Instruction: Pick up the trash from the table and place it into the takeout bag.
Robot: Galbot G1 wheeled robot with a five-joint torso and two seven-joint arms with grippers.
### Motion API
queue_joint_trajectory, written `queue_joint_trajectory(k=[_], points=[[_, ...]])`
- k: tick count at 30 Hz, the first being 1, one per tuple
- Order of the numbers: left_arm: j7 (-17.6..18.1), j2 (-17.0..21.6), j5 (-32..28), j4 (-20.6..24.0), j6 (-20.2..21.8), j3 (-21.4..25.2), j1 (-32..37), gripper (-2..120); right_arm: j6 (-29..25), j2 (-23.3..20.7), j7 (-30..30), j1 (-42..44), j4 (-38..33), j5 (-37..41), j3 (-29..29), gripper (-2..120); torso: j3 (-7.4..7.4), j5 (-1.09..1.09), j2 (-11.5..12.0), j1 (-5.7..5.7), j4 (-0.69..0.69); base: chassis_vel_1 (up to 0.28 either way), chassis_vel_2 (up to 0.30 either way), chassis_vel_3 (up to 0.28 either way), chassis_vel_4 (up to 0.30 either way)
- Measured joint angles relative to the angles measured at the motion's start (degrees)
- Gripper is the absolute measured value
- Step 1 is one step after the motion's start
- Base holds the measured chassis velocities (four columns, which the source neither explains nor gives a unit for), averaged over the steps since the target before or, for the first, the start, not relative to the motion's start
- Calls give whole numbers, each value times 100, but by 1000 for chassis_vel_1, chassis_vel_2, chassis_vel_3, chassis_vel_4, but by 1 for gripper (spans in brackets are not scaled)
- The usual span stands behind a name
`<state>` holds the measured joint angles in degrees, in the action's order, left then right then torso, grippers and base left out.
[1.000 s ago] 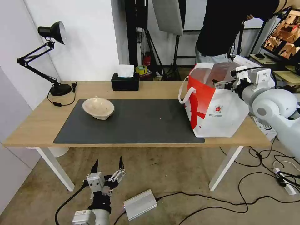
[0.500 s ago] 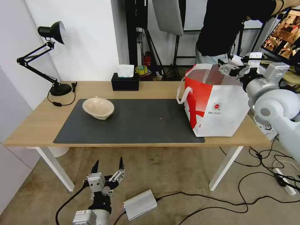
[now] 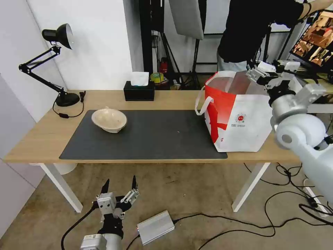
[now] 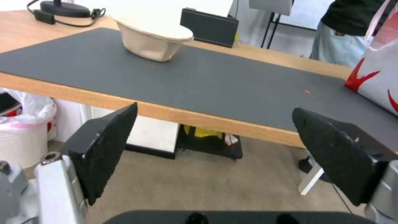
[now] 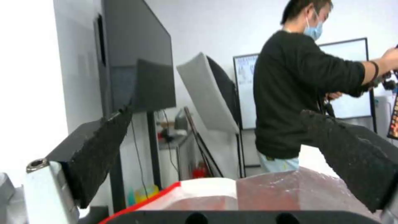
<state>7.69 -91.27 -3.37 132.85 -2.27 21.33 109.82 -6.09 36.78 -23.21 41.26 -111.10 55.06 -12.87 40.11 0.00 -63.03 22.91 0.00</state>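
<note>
The light-wood table (image 3: pixel 41 139) carried the red-and-white takeout bag (image 3: pixel 239 118) at its right end and a beige pulp bowl (image 3: pixel 109 119) well apart on the grey mat (image 3: pixel 156 135). The right gripper (image 3: pixel 265 74) was seen empty above the bag's rim, jaws spread, and the left gripper (image 3: pixel 119 189) was parked below the table edge, jaws likewise apart. The bowl was judged best approached from above and pinched by its rim, kept level.

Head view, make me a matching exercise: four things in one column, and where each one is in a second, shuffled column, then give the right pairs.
Things:
1. pulp bowl
2. takeout bag
3. left gripper
4. right gripper

Places:
A. above the bag's open top, jaws open and holding nothing
B. on the robot's right end of the table
C. on the robot's left part of the dark mat
D. low in front of the table edge, jaws open

Pairs: 1-C, 2-B, 3-D, 4-A
</note>
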Motion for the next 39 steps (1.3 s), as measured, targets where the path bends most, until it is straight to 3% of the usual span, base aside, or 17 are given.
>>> queue_joint_trajectory(k=[10,19,39], points=[[2,0,9,23,0,-17,25,100,-335,-19,-16,1081,-799,-245,-553,100,-1,0,0,0,-1,0,0,0,0],[4,-1,48,42,0,-31,37,100,-521,224,-31,2472,-1639,-829,-1046,100,-1,-1,0,0,0,0,0,0,0],[6,1,50,68,-14,-34,31,100,-674,783,-199,4311,-2205,-2271,-971,100,0,-1,0,0,0,0,0,0,0]])
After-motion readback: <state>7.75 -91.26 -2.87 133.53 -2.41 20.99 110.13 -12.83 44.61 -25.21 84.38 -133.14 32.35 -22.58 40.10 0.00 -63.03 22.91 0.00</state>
